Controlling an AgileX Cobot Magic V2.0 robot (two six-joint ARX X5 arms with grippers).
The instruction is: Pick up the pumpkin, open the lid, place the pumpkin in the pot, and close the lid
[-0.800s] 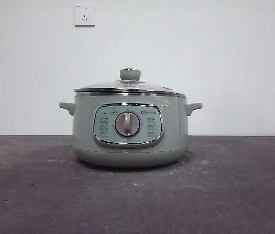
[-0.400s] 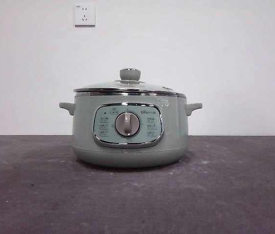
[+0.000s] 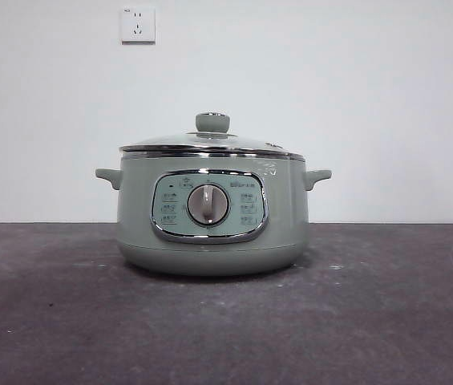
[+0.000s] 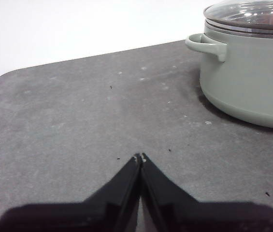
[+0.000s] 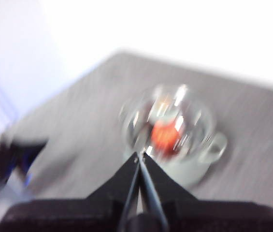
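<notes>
The pot [image 3: 210,212] stands mid-desk [image 3: 386,321], the lid [image 3: 210,143] seated, the pumpkin [image 5: 165,135] showing orange inside through the glass. Both claws, left [image 4: 139,157] and right [image 5: 138,155], are pressed together, empty. A knock could unseat the lid.

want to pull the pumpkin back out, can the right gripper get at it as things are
Probably not. The lid sits closed on the pot, and the pumpkin shows only as an orange blur under its glass. The shut right gripper hangs above and away; the lid must come off first.

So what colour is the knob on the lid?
Sage green, clearest in the front view: knob on the lid.
</notes>
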